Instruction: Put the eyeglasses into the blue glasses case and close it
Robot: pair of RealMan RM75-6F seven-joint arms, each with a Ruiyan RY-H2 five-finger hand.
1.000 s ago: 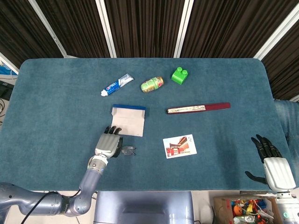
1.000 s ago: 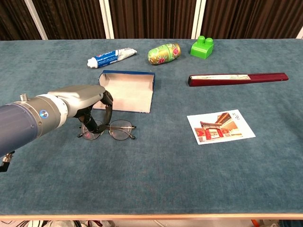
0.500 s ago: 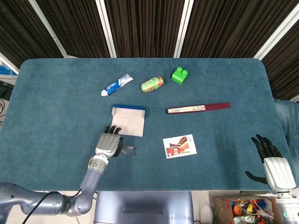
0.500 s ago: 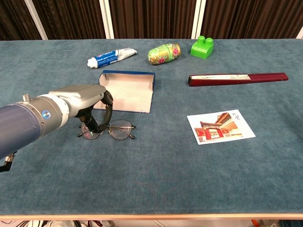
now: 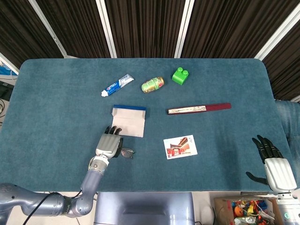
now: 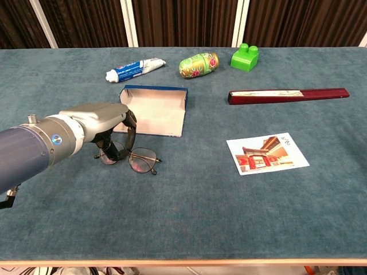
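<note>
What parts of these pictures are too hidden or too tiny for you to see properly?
- Head view: the left hand covers most of the eyeglasses, so only one end shows.
- Chest view: the fingers hide the contact with the frame, so a firm hold is unclear.
- Chest view: the right hand is out of frame.
- Both views: the toothpaste tube lettering is too small to read.

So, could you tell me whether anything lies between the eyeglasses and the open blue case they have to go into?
Nothing visible does. The eyeglasses lie at the left hand, just in front of the open blue glasses case, with only bare table cloth between them. The postcard and the folded fan lie off to the right.
</note>
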